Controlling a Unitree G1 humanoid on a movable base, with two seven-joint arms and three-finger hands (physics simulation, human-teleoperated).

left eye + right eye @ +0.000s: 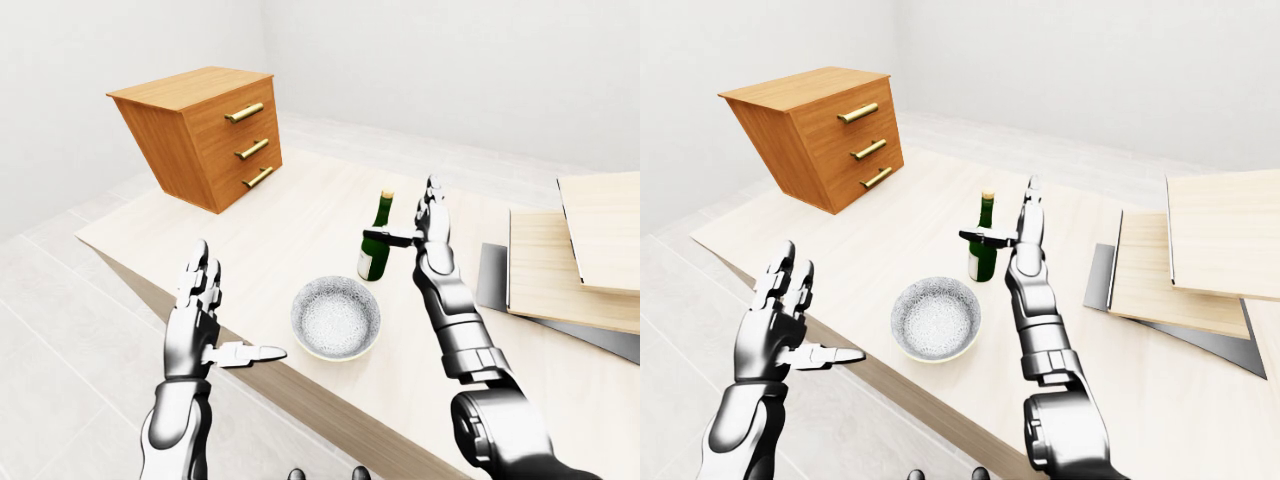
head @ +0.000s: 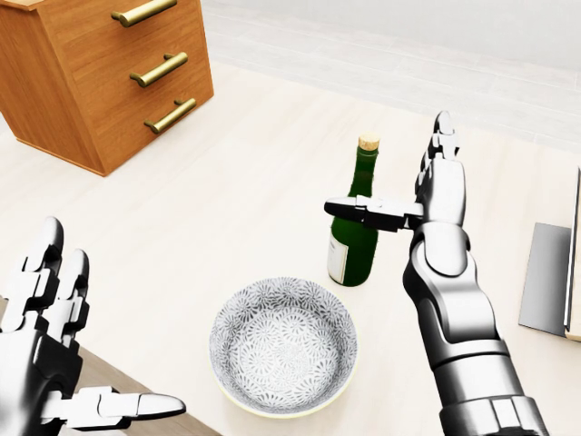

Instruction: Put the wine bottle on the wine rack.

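Right hand point(image 2: 427, 195) raised at about 2 o'clock in the head view, palm upright, 2 fingers point(image 2: 442, 136) pointing straight up and spread away from the thumb point(image 2: 363, 212), which juts out level toward 9 o'clock across the shoulder of the wine bottle point(image 2: 352, 238); open, then, and not closed round anything, though hard to tell whether the thumb touches the glass or merely crosses before it. Looks like a grasp being lined up, with the palm set just at the bottle's 3 o'clock side so the fingers can wrap the body. Bottle itself upright, green, cork at 12 o'clock, pale label low on the body, standing on the pale table point(image 2: 245, 191) near the centre of the view. Just below it at 6 o'clock, a patterned bowl point(image 2: 283, 345), close but apart, likely to be in the way of any low swing of the arm. Left hand point(image 2: 41, 363) low at 8 o'clock, fingers spread, thumb out level, holding nothing and off the table's near edge, seemingly parked. At 10 o'clock, a wooden drawer chest point(image 1: 200, 140) with 3 brass handles. At 3 o'clock in the left-eye view, stacked wooden panels point(image 1: 575, 255); whether these form the wine rack cannot be told
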